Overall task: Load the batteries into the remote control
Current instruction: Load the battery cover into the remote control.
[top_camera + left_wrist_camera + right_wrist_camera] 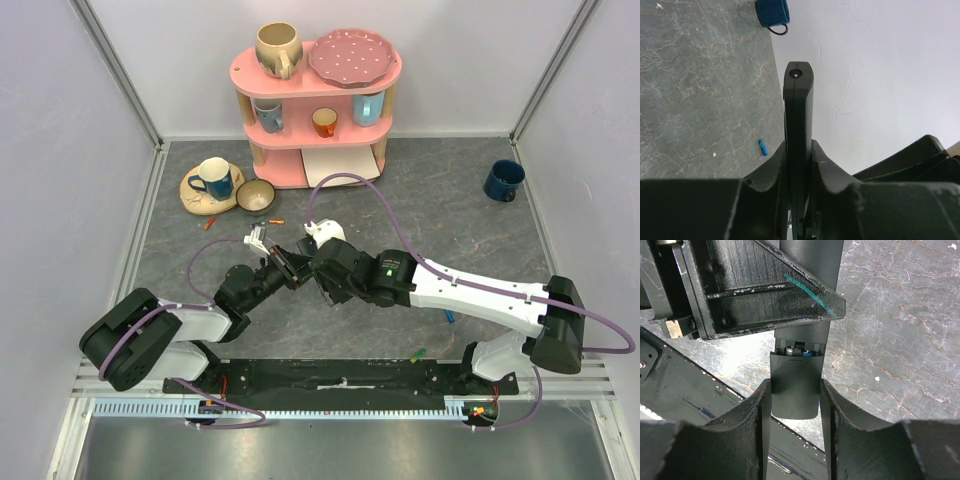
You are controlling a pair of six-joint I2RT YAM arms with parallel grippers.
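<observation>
My left gripper is shut on the black remote control, gripping its two flat faces and holding it above the table. In the right wrist view the remote runs away from the camera, with my left gripper's finger across it. My right gripper is shut on the remote's battery cover, which is slid partly back. Two battery ends, one silver and one blue, show in the gap. Both grippers meet at the table's middle. A loose blue battery lies on the table.
More loose batteries lie about: blue, green, orange. A pink shelf with mugs and a plate stands at the back. A dark blue mug is back right. A plate with a mug and a bowl are back left.
</observation>
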